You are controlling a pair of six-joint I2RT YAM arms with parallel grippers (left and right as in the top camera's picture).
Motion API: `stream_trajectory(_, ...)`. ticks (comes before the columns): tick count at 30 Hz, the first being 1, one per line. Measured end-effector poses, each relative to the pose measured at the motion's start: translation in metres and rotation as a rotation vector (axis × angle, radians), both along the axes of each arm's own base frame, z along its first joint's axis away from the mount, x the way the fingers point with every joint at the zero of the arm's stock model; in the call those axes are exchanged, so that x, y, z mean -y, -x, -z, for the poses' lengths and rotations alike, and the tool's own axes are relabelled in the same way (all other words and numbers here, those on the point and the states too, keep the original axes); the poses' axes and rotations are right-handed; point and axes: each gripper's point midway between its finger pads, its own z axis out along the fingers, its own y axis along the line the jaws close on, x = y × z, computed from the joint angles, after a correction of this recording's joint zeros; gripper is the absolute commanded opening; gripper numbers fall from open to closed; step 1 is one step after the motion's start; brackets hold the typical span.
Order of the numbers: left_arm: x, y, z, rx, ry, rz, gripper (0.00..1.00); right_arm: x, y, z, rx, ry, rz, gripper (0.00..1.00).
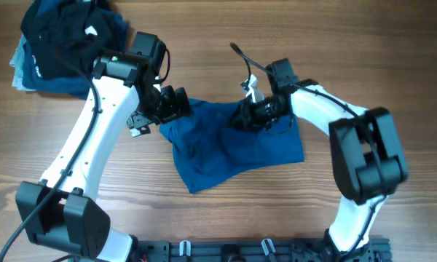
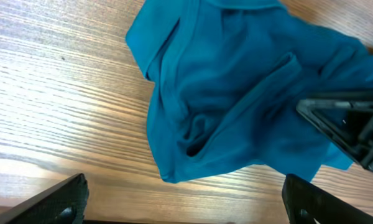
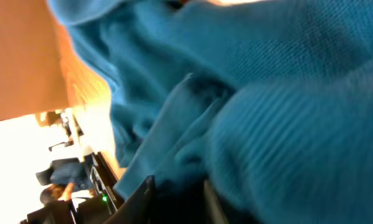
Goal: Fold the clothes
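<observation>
The clothes (image 1: 233, 149) are a plain mid-blue garment lying crumpled at the table's centre. In the left wrist view (image 2: 236, 93) its folds and a hem fill the upper half. My left gripper (image 1: 171, 105) hovers at the garment's upper left edge. Its jaws (image 2: 183, 185) are wide open with only bare wood between them. My right gripper (image 1: 251, 115) is down on the garment's upper middle. In the right wrist view its fingers (image 3: 177, 194) are close together with blue cloth (image 3: 267, 93) bunched against them. The right gripper also shows in the left wrist view (image 2: 354, 127).
A pile of black and navy garments (image 1: 65, 40) lies at the table's far left corner. The table (image 1: 393, 58) is brown wood. The arm bases stand along the front edge (image 1: 262, 247).
</observation>
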Motion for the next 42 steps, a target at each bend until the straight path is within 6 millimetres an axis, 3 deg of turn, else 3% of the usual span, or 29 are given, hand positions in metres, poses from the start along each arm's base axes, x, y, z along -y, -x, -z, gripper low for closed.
stream_trajectory(1, 0.0, -0.002, 0.0, 0.006, 0.002, 0.0, 1.0, 0.003, 0.0, -0.008, 0.011, 0.023, 0.002, 0.99)
stream_trajectory(3, 0.002, -0.006, 0.0, 0.025, 0.007, 0.0, 1.0, 0.013, 0.0, -0.034, 0.053, 0.091, 0.021, 1.0)
stream_trajectory(5, 0.002, -0.009, 0.004, 0.038, 0.01, 0.0, 1.0, 0.023, -0.008, -0.074, 0.165, 0.148, 0.046, 0.99)
stream_trajectory(8, 0.002, -0.006, 0.026, 0.03, 0.009, 0.0, 1.0, 0.041, -0.011, -0.128, 0.333, 0.224, 0.1, 0.99)
stream_trajectory(11, 0.003, -0.004, 0.058, 0.036, 0.022, 0.017, 1.0, 0.063, -0.008, -0.151, 0.399, 0.288, 0.156, 0.99)
stream_trajectory(16, 0.0, 0.001, 0.092, 0.045, 0.05, 0.052, 1.0, 0.099, -0.005, -0.146, 0.36, 0.365, 0.203, 1.0)
stream_trajectory(18, -0.011, -0.003, 0.098, 0.061, 0.057, 0.042, 1.0, 0.102, -0.001, -0.144, 0.355, 0.377, 0.188, 1.0)
stream_trajectory(23, -0.05, -0.034, 0.098, 0.18, 0.058, 0.024, 1.0, 0.103, 0.003, -0.142, 0.357, 0.39, 0.156, 1.0)
stream_trajectory(26, -0.059, -0.054, 0.093, 0.272, 0.065, 0.059, 1.0, 0.103, 0.003, -0.142, 0.357, 0.389, 0.155, 1.0)
stream_trajectory(32, -0.047, -0.076, 0.094, 0.374, 0.11, 0.183, 1.0, 0.104, 0.005, -0.141, 0.349, 0.391, 0.153, 1.0)
stream_trajectory(39, -0.039, -0.068, 0.13, 0.285, 0.156, 0.239, 1.0, 0.104, 0.006, -0.14, 0.345, 0.392, 0.152, 1.0)
stream_trajectory(42, -0.033, -0.065, 0.137, 0.271, 0.191, 0.272, 0.97, 0.104, 0.006, -0.14, 0.343, 0.392, 0.152, 1.0)
